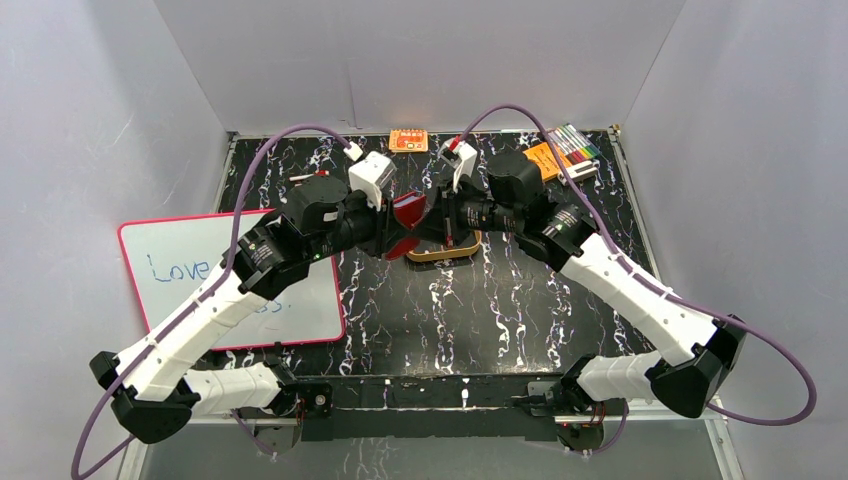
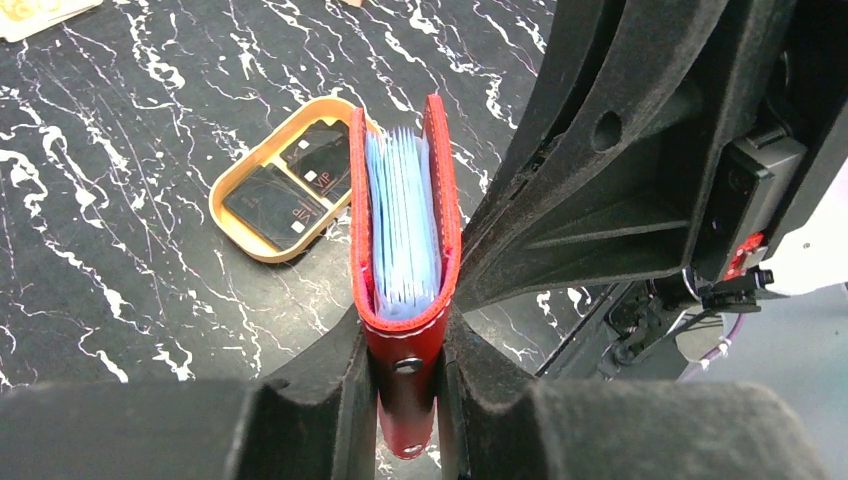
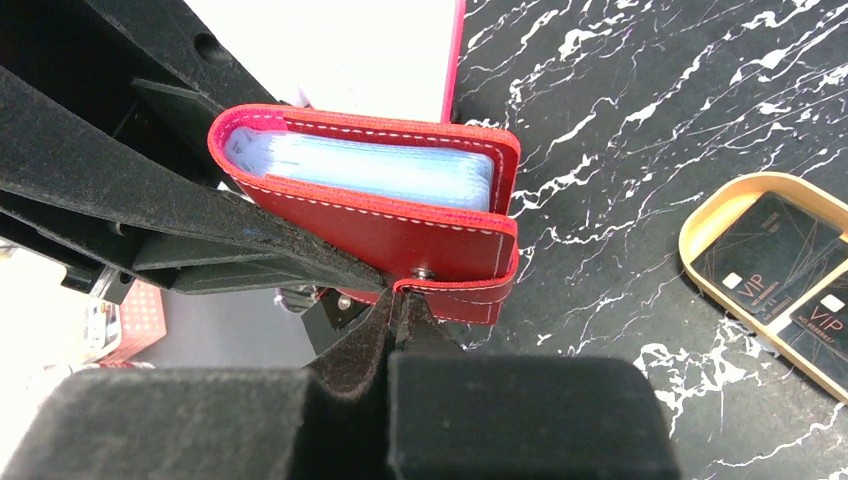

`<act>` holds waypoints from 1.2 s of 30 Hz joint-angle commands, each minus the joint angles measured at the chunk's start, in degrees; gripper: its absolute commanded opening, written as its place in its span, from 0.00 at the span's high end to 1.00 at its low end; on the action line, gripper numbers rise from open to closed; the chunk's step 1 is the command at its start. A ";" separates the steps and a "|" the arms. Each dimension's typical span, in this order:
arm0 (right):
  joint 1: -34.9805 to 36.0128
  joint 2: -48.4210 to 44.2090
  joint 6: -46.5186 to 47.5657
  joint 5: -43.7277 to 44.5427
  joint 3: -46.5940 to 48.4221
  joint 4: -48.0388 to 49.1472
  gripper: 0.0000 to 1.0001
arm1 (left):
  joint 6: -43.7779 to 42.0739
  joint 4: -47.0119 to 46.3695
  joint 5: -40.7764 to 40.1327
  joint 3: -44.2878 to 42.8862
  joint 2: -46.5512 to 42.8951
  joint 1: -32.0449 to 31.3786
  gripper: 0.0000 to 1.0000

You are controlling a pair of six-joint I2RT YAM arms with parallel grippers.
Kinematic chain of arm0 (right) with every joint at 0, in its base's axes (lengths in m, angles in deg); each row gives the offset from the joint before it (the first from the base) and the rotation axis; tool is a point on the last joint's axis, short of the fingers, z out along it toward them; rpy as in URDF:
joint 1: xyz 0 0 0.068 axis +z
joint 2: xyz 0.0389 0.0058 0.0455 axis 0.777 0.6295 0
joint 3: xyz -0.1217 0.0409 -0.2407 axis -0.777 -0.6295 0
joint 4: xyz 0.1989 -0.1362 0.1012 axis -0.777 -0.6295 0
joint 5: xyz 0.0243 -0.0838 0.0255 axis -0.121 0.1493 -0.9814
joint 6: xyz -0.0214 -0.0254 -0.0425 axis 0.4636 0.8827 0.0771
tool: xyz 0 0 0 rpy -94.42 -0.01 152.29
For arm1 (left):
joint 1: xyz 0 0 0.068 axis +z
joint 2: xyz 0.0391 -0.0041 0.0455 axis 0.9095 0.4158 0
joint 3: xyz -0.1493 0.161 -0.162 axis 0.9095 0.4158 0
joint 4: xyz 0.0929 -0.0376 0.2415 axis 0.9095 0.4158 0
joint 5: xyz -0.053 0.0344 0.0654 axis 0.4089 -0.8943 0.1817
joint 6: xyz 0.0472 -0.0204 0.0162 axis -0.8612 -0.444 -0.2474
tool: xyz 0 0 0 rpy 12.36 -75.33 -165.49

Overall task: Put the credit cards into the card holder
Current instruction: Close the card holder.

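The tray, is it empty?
No, two dark credit cards lie side by side inside the tan tray.

Pair of arms, left arm (image 1: 200, 325) and right arm (image 1: 632, 282), reaching from the near edge with elbows out and wrists meeting mid-table; left gripper (image 2: 408, 385) clamps the covers of the card holder (image 2: 405, 230), right gripper (image 3: 395, 305) pinches its snap tab.

The card holder (image 3: 400, 235) is bright red with white stitching along its edges and pale blue sleeves inside. The table (image 2: 120, 280) is black with white marble-like veins, and the tan tray (image 2: 225, 185) carries dark credit cards (image 2: 275, 207) with coppery lettering. The whiteboard (image 1: 170, 245) is white, edged in red, with blue writing.
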 commanded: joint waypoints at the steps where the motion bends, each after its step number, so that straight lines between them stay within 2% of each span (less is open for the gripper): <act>1: 1.43 2.29 1.68 2.36 4.25 12.23 1.00 | 1.63 -8.85 30.81 -0.21 -2.26 -7.42 1.00; 8: 1.42 2.95 1.91 0.52 5.07 11.59 1.00 | 0.35 -8.90 38.31 0.59 -4.23 -7.78 1.00; 16: 1.46 3.20 -0.03 1.16 4.21 14.31 1.00 | 1.03 -9.58 40.00 1.21 -4.39 -8.48 1.00; 19: 1.43 3.49 -0.29 0.77 4.13 15.03 1.00 | 1.37 -10.24 37.41 1.31 -4.61 -8.82 1.00; 22: 1.48 3.15 -0.04 -2.12 4.11 15.11 1.00 | 0.76 -8.75 28.05 1.41 -5.32 -8.84 1.00; 23: 1.49 2.92 0.47 -3.38 4.54 14.16 0.95 | 1.17 -8.44 22.16 1.79 -5.80 -8.84 1.00; 26: 1.42 1.33 3.13 -6.35 5.58 9.09 0.51 | 1.38 -7.16 7.16 3.09 -6.94 -8.80 1.00; 27: 1.42 0.38 4.39 -6.62 5.97 6.57 0.42 | 1.64 -6.78 3.39 3.46 -7.10 -8.82 1.00; 29: 1.48 -1.65 7.01 -6.94 6.40 0.23 0.31 | 2.34 -6.23 -2.42 4.60 -7.21 -8.76 1.00; 30: 1.49 -2.95 8.19 -6.67 6.58 -2.60 0.10 | 2.75 -6.17 -4.11 5.31 -7.21 -8.75 1.00; 31: 1.49 -4.12 9.14 -5.66 6.78 -5.11 0.03 | 3.25 -6.14 -4.80 6.23 -7.17 -8.75 1.00; 34: 1.43 -8.81 11.24 1.20 6.18 -10.17 0.02 | 4.40 -7.10 -1.83 9.97 -5.66 -8.82 1.00; 36: 1.48 -12.99 10.92 7.29 3.55 -9.11 0.02 | 5.94 -8.72 2.10 12.69 -3.48 -8.76 1.00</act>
